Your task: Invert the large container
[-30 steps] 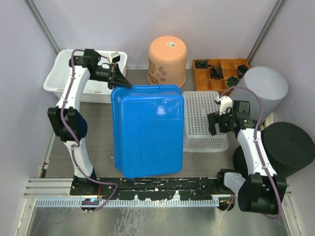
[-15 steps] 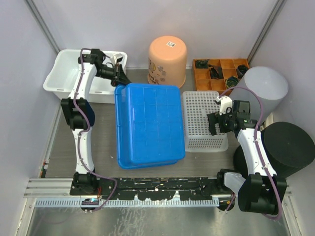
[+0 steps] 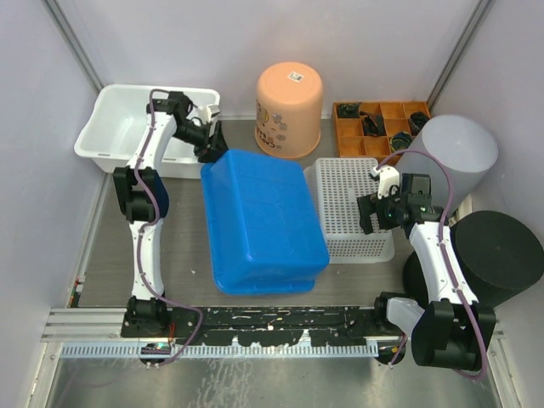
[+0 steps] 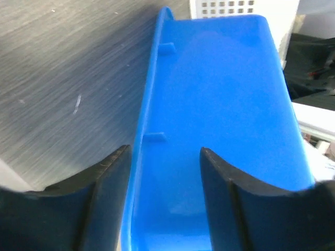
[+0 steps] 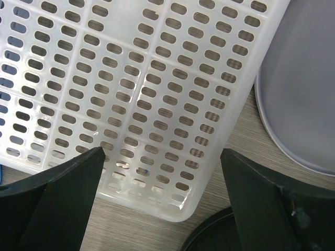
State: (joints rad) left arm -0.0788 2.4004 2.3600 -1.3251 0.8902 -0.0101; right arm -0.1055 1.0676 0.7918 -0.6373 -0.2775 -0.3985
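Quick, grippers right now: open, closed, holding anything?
Left gripper: open, astride the rim of the blue container.
Right gripper: open, empty, above the white basket.

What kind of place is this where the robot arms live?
Probably a robot testing booth, not a home. The left arm and right arm are bolted to a metal rail, plain walls box the table in, and a blue container and orange bucket sit out for practice.
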